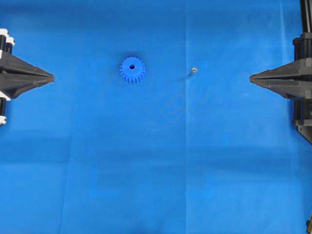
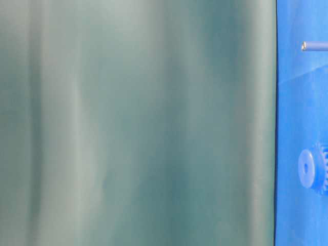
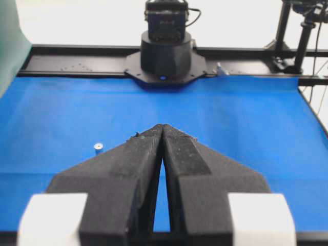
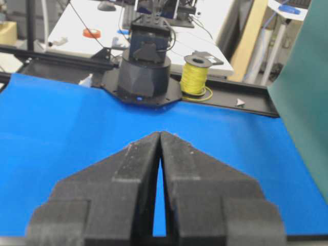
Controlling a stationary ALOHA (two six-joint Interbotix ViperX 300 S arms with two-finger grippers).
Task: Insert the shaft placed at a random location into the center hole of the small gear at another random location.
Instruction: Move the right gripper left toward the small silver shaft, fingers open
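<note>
Nothing is done: tiny silver-grey metal shaft point(image 1: 194, 70) stands right of small blue toothed plastic gear point(image 1: 132, 69), well apart; left gripper point(image 1: 51, 77) and right gripper point(image 1: 251, 78) clenched, empty, at frame edges.

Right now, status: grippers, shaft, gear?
Left gripper and right gripper shut, empty, at opposite edges. Shaft upright on the cloth, apart from the small gear. Center hole empty, nothing between them.

Even light is washing my blue cloth point(image 1: 156, 161); the green backdrop point(image 2: 138, 123) is blurring; the white background is glaring.
</note>
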